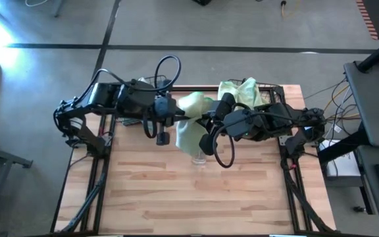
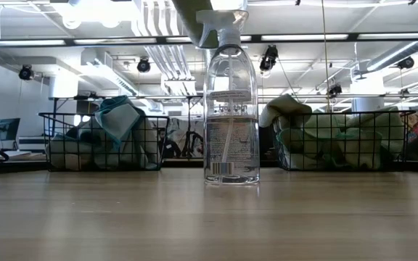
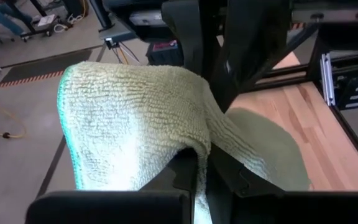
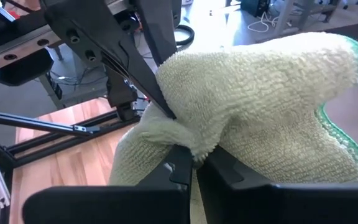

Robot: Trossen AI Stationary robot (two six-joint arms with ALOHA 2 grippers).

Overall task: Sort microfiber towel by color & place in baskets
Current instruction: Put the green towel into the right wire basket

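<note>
Two grippers, left (image 3: 197,177) and right (image 4: 191,171), clenched one pale green towel (image 1: 193,115) aloft above tabletop (image 1: 196,191) | risk: opposed pulling could tear cloth free, dropping it short of right basket (image 2: 347,141).

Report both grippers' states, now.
Left gripper: shut on the pale green towel.
Right gripper: shut on the same towel.

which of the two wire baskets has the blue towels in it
The left basket in the low view holds the blue towels; the right basket holds only pale green towels.
</note>
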